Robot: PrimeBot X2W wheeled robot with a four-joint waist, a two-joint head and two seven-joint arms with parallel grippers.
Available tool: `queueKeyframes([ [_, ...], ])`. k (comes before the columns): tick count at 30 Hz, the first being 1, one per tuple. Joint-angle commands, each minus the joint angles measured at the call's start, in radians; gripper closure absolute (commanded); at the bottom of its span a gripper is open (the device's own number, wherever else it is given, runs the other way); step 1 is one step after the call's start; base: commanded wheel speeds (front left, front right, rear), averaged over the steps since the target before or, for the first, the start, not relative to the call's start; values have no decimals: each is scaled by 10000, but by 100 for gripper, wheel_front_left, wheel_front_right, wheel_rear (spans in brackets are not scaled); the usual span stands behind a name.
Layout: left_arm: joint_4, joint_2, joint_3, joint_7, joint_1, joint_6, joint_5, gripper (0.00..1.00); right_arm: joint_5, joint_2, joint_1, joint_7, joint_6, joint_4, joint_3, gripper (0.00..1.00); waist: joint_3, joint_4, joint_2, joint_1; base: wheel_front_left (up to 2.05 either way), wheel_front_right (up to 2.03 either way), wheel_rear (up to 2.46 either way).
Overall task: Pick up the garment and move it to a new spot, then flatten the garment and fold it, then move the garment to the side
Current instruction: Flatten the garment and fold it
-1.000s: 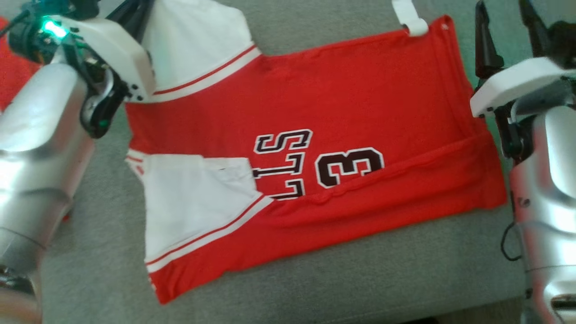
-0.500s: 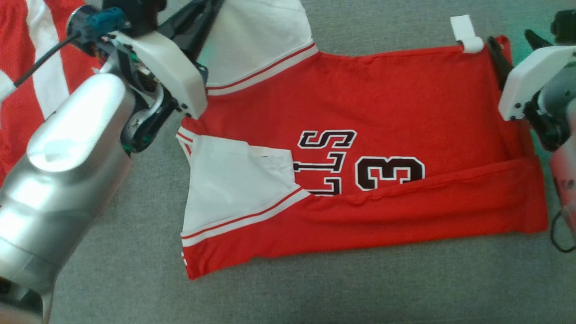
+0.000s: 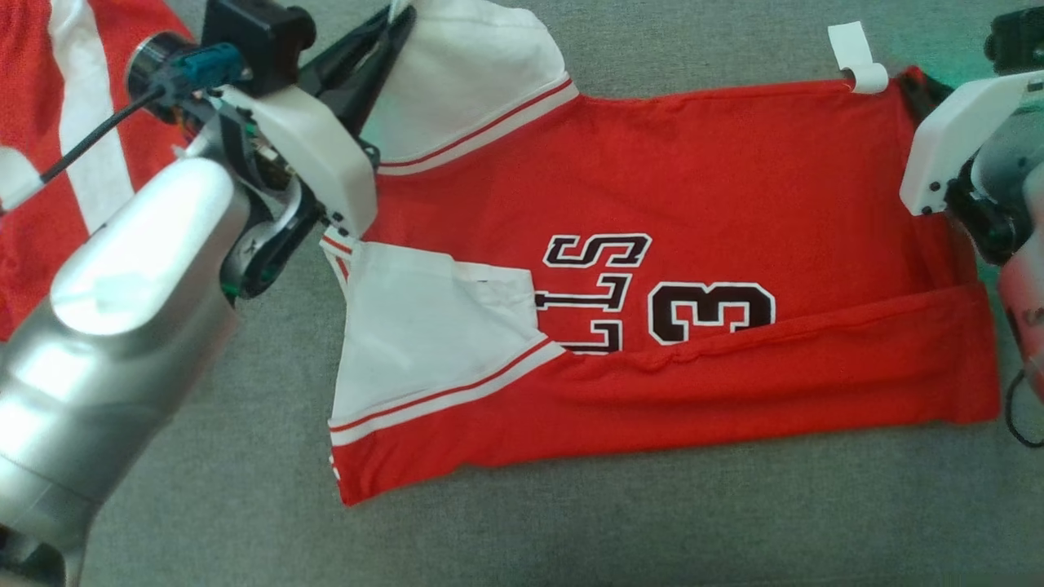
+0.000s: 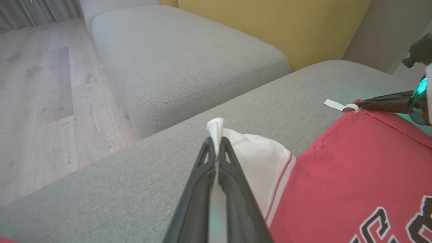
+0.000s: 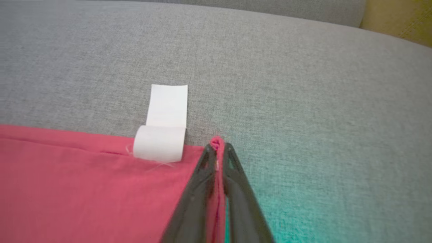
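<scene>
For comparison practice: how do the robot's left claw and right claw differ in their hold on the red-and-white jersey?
The dark left claw pinches a white sleeve tip; the dark right claw pinches a red hem corner. The right claw sits beside a curled white label; the left claw does not. The left is shut and the right is closing on one jersey.

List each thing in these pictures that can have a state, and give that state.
jersey: spread flat on the grey cushion, near edge folded over.
left gripper: shut on the jersey's white sleeve.
right gripper: closing on the jersey's red corner.
white label: curled, lying at the hem.
</scene>
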Motion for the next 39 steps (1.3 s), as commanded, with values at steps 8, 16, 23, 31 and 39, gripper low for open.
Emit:
queueKeyframes([
  [8, 787, 613, 667, -414, -1093, 144, 335, 100, 1173, -184, -835, -939, -9, -463, 356, 100, 102, -358, -1, 1, 0, 0, 0],
  [16, 2361, 506, 653, -872, -2742, 104, 1123, 100, 1936, -66, -1857, -1839, -9, -493, 372, 100, 586, -794, -1, 1, 0, 0, 0],
  [23, 3809, 81, 761, -1437, -3882, 135, 1376, 100, 2268, 77, -2398, -2838, -9, -179, 323, 100, 754, -873, -1, 1, 0, 0, 0],
  [31, 4735, -466, 177, -2062, -3691, -347, 1502, 100, 3084, -144, -1870, -3280, -9, -69, 843, 100, 257, -584, -1, 1, 0, 0, 0],
  [39, 4226, -281, -576, -2510, -2279, -507, 1602, 100, 4182, -826, -510, -2771, -9, -639, 1844, 100, -751, -247, -1, 1, 0, 0, 0],
])
